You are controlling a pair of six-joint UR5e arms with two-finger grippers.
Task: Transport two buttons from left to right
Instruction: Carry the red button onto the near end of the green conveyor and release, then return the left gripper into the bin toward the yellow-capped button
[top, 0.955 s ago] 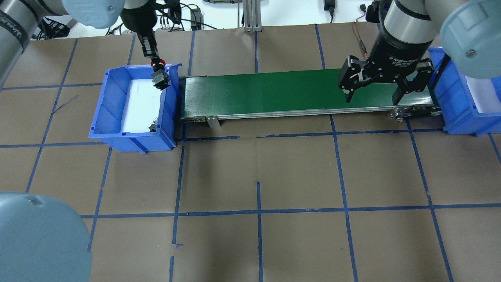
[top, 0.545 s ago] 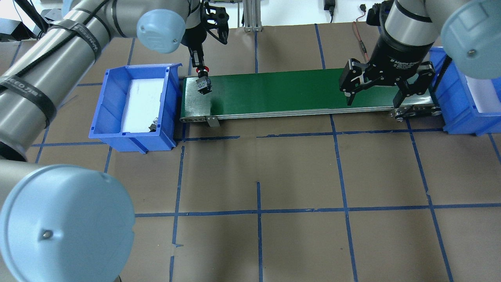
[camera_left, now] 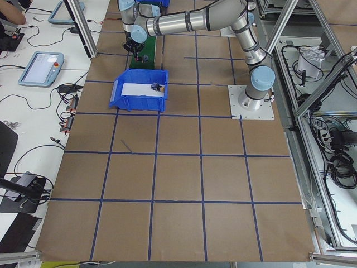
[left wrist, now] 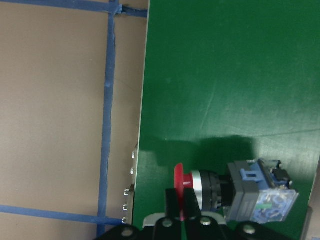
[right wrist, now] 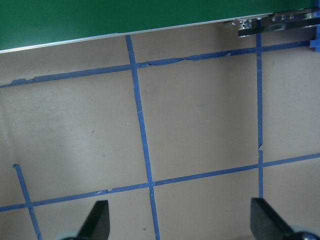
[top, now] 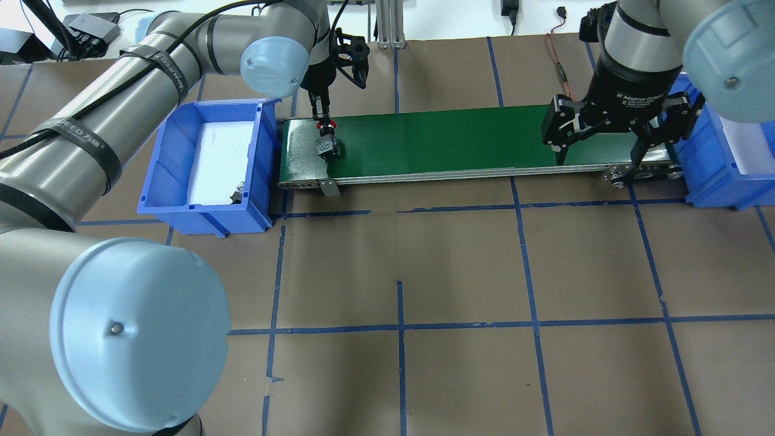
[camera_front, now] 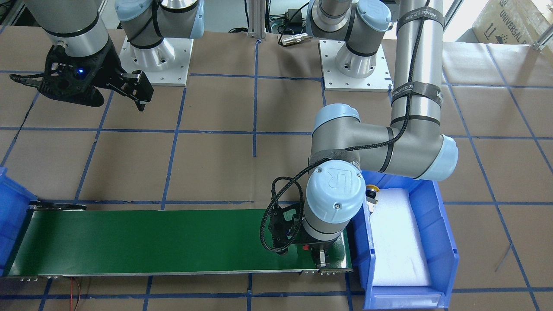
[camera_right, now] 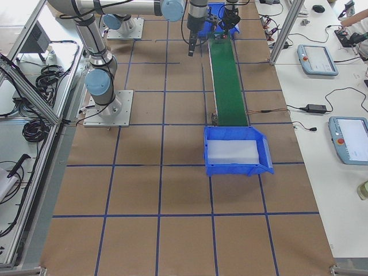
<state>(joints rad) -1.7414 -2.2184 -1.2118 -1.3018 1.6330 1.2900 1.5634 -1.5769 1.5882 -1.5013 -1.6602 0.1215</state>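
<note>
My left gripper [top: 327,128] is shut on the red cap of the red button [top: 329,146], pinched between its fingers [left wrist: 174,202]. The button's grey-black body [left wrist: 256,197] hangs low over the left end of the green conveyor belt [top: 436,138]; I cannot tell if it touches the belt. The yellow button [camera_front: 370,192] lies in a corner of the left blue bin [top: 162,158], also seen as a small dark shape [top: 237,195] in the overhead view. My right gripper [top: 598,160] stands open and holds nothing, above the brown table paper beside the belt.
A second blue bin [top: 702,177] with a white liner sits at the belt's right end. The belt's metal frame and roller [top: 617,177] run along its near edge. Brown table paper with blue tape lines [top: 399,327] lies in front.
My left arm carried the red button rightward from over the left bin's wall to the belt's left end and lowered it. The right gripper shifted slightly right, still open.
</note>
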